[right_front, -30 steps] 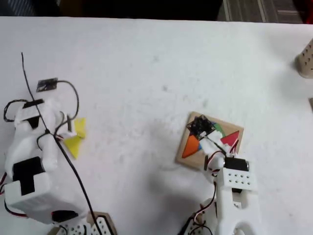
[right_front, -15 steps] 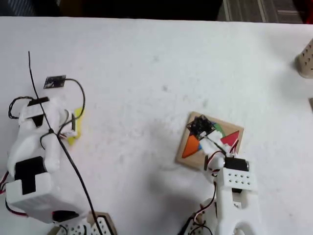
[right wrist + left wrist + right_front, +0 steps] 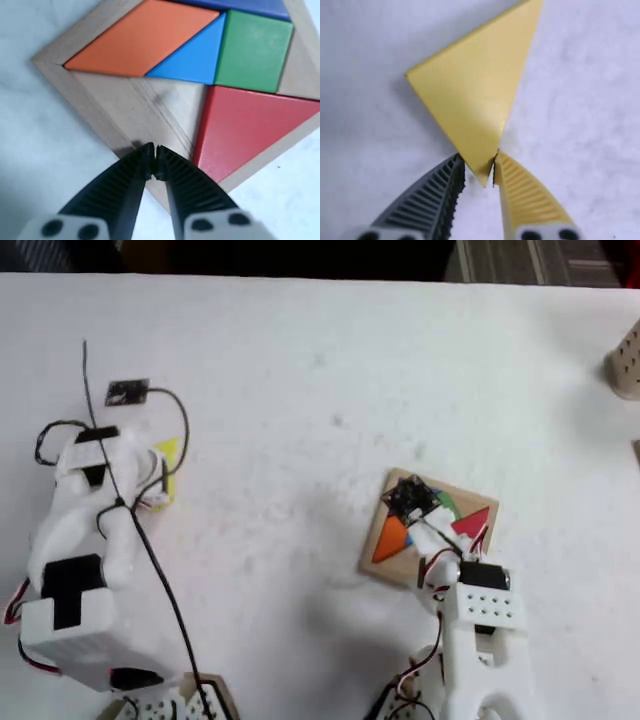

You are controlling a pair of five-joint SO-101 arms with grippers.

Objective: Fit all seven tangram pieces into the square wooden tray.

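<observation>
A yellow triangle is pinched by one corner between my left gripper's fingers; in the high view the same yellow triangle shows beside the left arm at the table's left. The square wooden tray lies at centre right and holds an orange parallelogram, a light blue triangle, a green square, a red triangle and a dark blue piece. My right gripper hangs shut over the tray's near rim, with nothing in it. The right arm hides part of the tray from above.
A bare triangular patch of tray floor lies between the orange, blue and red pieces. A wooden pegged object stands at the right edge. A small black part on a cable hangs by the left arm. White tabletop stretches between the arms.
The left arm has swung toward the table's far side and a little right, carrying the yellow triangle with it. The right arm and the tray have not moved.
</observation>
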